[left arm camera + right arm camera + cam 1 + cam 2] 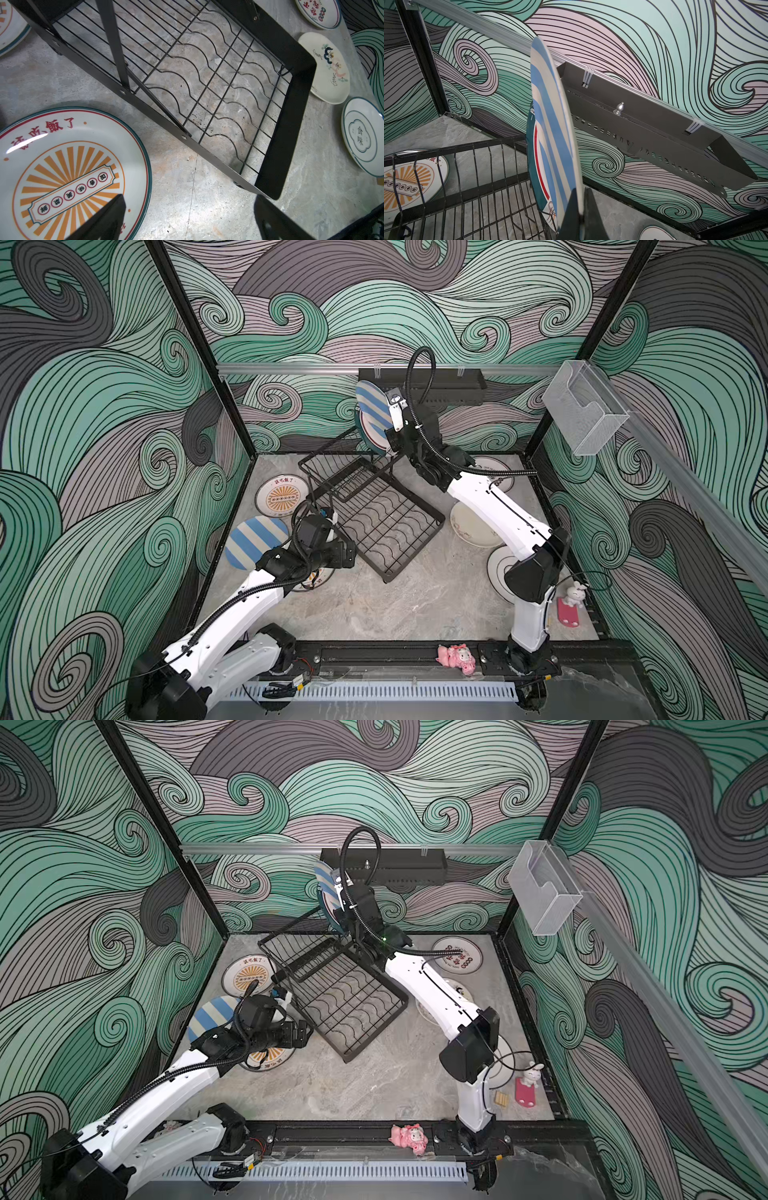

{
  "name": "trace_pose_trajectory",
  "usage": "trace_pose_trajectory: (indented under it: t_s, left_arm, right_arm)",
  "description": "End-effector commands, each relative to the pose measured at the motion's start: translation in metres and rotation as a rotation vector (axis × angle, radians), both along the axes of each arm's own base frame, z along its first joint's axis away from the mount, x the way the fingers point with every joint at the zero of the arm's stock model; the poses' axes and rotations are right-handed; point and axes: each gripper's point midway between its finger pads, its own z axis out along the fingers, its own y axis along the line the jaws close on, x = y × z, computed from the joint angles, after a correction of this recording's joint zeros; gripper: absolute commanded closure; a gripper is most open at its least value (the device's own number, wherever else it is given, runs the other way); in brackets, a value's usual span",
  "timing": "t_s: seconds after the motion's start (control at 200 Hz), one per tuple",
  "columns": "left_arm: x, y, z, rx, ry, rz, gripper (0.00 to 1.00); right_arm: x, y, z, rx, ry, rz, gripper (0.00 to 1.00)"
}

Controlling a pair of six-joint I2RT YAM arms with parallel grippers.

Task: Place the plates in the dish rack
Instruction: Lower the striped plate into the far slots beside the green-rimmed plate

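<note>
My right gripper (582, 195) is shut on the rim of a blue-and-cream striped plate (550, 124), held upright above the raised basket of the black dish rack (374, 514). Just behind it a green-rimmed plate (537, 176) stands on edge in the basket. In both top views the held plate (326, 882) is high at the back. My left gripper (190, 199) hangs open over bare table between an orange sunburst plate (68, 166) and the rack's front corner (291, 124), with nothing between its fingers.
Flat on the table lie a second striped plate (253, 541), another sunburst plate (280, 495), a red-lettered plate (318, 12), a doodled cream plate (328, 68) and a flower-outline plate (361, 135). A black wall tray (654, 135) and clear box (586, 414) hang behind.
</note>
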Motion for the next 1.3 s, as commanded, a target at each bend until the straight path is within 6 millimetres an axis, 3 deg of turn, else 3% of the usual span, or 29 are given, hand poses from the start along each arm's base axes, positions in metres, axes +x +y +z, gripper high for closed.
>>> trace_pose_trajectory:
  t_s: [0.0, 0.385, 0.876, 1.296]
  left_arm:
    - [0.004, 0.012, 0.001, -0.005, -0.014, 0.071, 0.01]
    - [0.004, 0.020, -0.008, 0.003, 0.007, 0.097, 0.01]
    - [0.003, 0.031, -0.014, 0.008, 0.024, 0.141, 0.01]
    - [0.002, 0.042, -0.033, 0.036, 0.088, 0.196, 0.02]
  right_arm:
    - [-0.005, -0.013, 0.029, 0.111, -0.040, 0.003, 1.00]
    - [0.000, -0.022, 0.017, 0.125, -0.010, -0.005, 1.00]
    - [0.006, -0.016, -0.003, 0.126, 0.025, -0.006, 1.00]
    - [0.011, -0.008, -0.023, 0.132, 0.073, 0.004, 1.00]
